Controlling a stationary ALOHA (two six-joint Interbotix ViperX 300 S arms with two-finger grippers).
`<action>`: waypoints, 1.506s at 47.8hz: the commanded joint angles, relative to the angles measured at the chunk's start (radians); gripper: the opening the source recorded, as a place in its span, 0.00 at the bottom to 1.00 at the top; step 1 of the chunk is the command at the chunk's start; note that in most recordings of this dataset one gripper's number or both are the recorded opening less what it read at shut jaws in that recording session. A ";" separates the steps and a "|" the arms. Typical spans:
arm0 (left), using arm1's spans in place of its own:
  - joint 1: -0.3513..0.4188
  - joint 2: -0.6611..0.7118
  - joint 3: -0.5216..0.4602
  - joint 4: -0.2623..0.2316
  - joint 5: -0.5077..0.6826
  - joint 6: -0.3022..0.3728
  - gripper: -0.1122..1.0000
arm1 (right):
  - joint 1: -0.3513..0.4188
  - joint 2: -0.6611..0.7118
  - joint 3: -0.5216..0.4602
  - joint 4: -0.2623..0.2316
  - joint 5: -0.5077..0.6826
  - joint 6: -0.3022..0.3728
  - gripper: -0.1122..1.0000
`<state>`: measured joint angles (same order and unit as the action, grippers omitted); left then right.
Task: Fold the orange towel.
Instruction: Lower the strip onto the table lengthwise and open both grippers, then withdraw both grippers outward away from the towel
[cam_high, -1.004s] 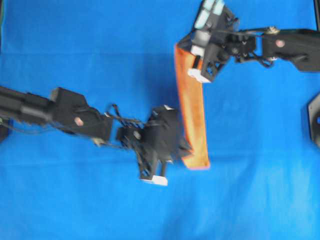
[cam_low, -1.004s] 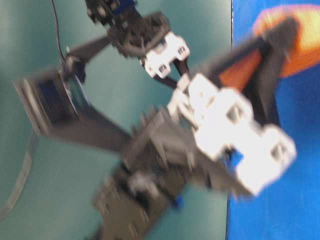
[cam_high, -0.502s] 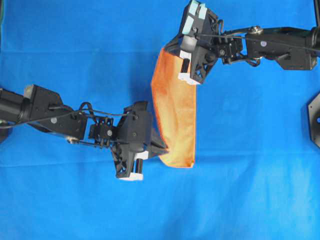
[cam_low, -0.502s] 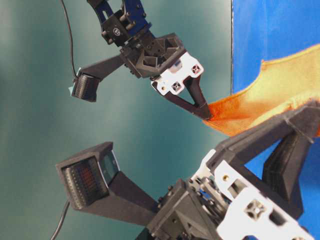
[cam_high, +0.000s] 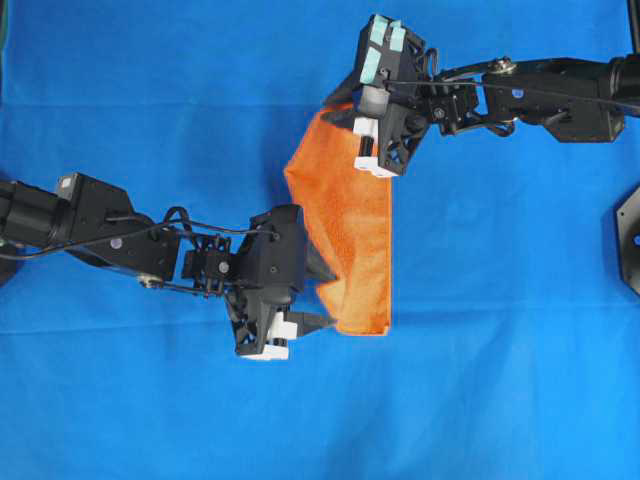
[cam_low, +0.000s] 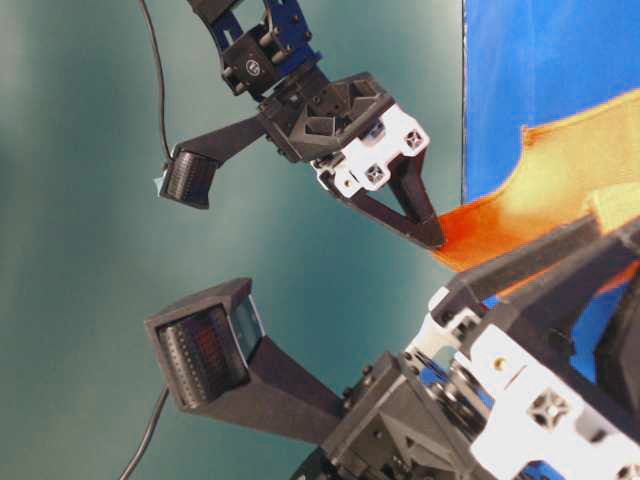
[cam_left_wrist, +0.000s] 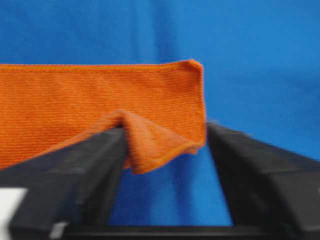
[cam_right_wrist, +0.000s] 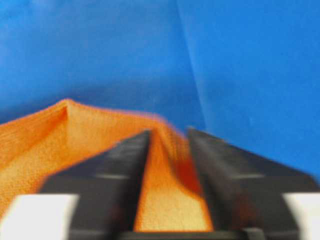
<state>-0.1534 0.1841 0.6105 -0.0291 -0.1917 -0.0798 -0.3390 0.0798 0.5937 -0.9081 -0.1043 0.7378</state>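
The orange towel (cam_high: 350, 220) lies doubled over on the blue table cover, its right edge straight and its left side bulging upward. My left gripper (cam_high: 333, 300) is at the towel's near left corner with its jaws wide apart. In the left wrist view a loose towel (cam_left_wrist: 100, 95) corner sags against the left finger of that gripper (cam_left_wrist: 165, 131). My right gripper (cam_high: 335, 110) is at the far corner. In the right wrist view its jaws (cam_right_wrist: 169, 132) stand parted, with the towel (cam_right_wrist: 50, 140) lying between them. From table level, the towel (cam_low: 560, 170) hangs raised beside the right gripper (cam_low: 435, 235).
A blue table cover (cam_high: 150, 80) spreads under everything. A black mount (cam_high: 628, 240) sits at the right edge. Both arms reach in from the sides, the left one (cam_high: 100, 225) low and the right one (cam_high: 560, 90) along the top.
Both grippers drew the towel's upper layer leftward, widening the narrow strip. Their jaws, pinched on the cloth before, now stand apart.
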 joint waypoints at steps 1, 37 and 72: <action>0.002 -0.023 -0.015 -0.002 0.005 0.003 0.70 | -0.003 -0.017 -0.014 -0.002 -0.002 0.002 0.56; 0.017 -0.497 0.094 0.003 0.408 0.015 0.83 | 0.038 -0.377 0.181 0.011 0.054 0.025 0.68; 0.193 -0.810 0.448 0.003 0.066 0.028 0.83 | 0.153 -0.666 0.443 0.095 -0.066 0.094 0.68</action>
<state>0.0368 -0.6259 1.0723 -0.0276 -0.1135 -0.0506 -0.1887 -0.5844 1.0492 -0.8176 -0.1595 0.8299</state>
